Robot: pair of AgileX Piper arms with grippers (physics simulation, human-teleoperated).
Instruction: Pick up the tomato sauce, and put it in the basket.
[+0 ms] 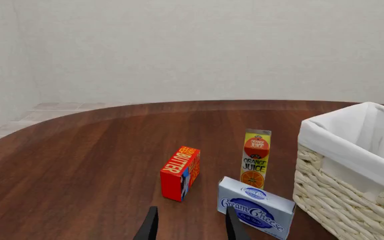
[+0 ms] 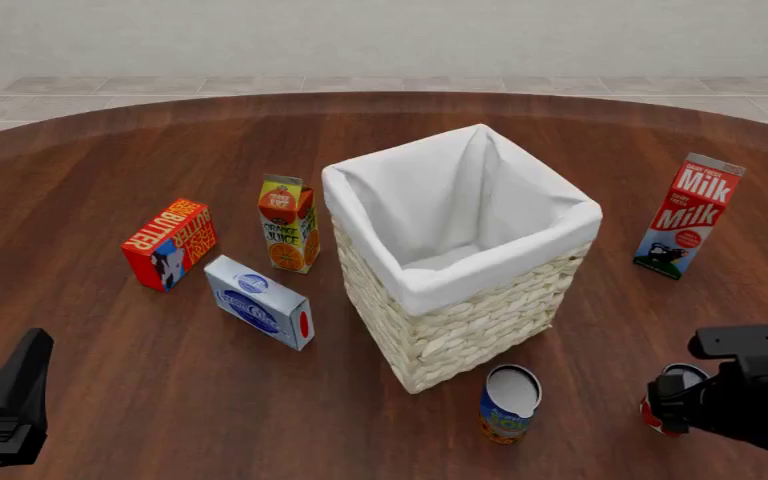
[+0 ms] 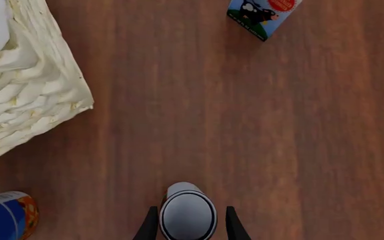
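The tomato sauce can stands on the table at the front right, mostly hidden by my right gripper; a bit of its silver top and red side show. In the right wrist view I see the can's silver top from above, between the spread fingers of my right gripper, which is open around it. The cream wicker basket with its white liner stands mid-table, also in the right wrist view and the left wrist view. My left gripper is open and empty at the front left, fingers apart in its wrist view.
A blue-and-orange can stands in front of the basket, left of the tomato sauce. A milk carton is at the far right. A butter box, an orange juice carton and a cream cheese box are left of the basket.
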